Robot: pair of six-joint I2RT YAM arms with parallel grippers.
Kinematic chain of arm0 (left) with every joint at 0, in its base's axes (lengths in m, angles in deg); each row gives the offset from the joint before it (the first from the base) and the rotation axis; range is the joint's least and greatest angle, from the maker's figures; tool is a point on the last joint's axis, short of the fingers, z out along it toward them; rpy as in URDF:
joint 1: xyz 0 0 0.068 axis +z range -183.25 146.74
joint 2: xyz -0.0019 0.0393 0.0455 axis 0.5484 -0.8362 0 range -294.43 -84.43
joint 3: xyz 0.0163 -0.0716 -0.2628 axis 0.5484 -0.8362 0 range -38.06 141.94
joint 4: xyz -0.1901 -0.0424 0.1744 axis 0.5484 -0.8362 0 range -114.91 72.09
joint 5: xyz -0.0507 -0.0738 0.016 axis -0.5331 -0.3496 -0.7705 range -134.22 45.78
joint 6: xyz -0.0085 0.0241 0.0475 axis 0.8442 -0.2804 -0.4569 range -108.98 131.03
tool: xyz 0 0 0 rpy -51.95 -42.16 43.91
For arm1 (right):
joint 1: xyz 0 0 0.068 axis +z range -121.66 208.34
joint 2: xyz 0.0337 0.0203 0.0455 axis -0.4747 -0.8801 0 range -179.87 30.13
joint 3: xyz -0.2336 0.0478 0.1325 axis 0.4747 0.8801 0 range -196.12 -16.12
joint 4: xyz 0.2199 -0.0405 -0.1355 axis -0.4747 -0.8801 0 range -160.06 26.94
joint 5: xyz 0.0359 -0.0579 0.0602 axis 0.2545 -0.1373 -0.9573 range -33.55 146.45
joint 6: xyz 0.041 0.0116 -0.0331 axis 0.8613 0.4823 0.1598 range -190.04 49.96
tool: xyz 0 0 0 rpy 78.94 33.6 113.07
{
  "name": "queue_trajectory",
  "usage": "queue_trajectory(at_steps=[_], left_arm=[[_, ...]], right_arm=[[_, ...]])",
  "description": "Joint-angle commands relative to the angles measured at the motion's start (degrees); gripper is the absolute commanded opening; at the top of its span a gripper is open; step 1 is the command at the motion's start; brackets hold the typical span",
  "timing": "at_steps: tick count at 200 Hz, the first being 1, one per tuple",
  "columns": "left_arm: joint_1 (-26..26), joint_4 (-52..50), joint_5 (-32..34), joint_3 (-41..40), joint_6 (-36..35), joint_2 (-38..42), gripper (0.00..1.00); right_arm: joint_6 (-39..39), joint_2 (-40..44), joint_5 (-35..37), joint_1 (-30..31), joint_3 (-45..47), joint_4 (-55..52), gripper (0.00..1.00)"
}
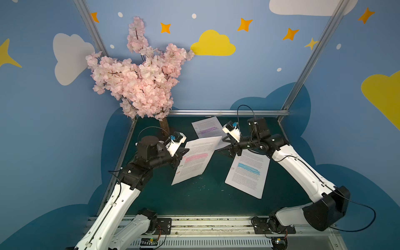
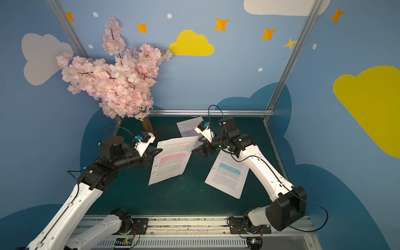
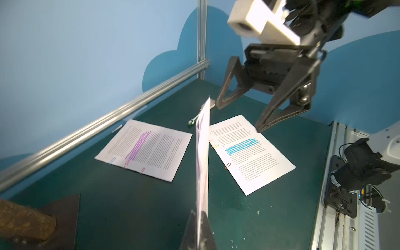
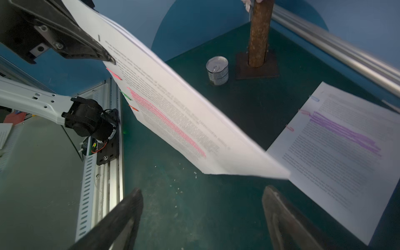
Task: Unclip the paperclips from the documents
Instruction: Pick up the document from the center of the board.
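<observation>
The left hand [image 1: 183,155] is clenched on the clipped edge of the pink-band document [image 1: 198,158], holding it tilted above the surface [image 1: 194,199] with its paperclips [image 4: 125,95] attached, while the right hand [image 3: 239,118] is released near its free corner and the purple-band document [image 3: 149,149] and blue-band document [image 3: 253,155] lie flat.

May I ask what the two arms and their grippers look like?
Both the left arm and the right arm have white shells with black joints, and thin black cables loop along them. The left gripper and right gripper are black, with tapered, open-frame triangular fingers, each carrying a white camera block with a small blue connector.
</observation>
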State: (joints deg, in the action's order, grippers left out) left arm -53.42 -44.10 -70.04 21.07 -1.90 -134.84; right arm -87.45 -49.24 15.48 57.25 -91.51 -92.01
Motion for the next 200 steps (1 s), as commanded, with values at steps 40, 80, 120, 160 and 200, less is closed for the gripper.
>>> queue_trajectory(at_steps=[40, 80, 120, 160, 200], left_arm=[[0.0, -1.6, -7.8, 4.1, -5.5, 1.4, 0.02], [0.0, -0.6, -7.2, 4.6, -4.7, 2.4, 0.02], [0.1, 5.1, -7.9, 3.7, 0.1, 2.5, 0.02], [0.7, 10.4, -7.0, 2.4, 3.8, 3.6, 0.03], [2.5, 15.1, -6.4, 0.0, 7.6, 5.5, 0.02]], right_arm=[[0.3, -1.9, -6.3, -3.3, 0.8, 12.9, 0.91], [1.6, -2.0, -14.2, -5.5, 0.9, 16.1, 0.91], [5.1, -2.1, -26.0, -4.8, 2.3, 20.2, 0.91], [6.3, -2.4, -28.2, -4.4, 3.0, 20.2, 0.89], [13.8, -1.7, -28.5, -4.4, 4.1, 28.2, 0.77]])
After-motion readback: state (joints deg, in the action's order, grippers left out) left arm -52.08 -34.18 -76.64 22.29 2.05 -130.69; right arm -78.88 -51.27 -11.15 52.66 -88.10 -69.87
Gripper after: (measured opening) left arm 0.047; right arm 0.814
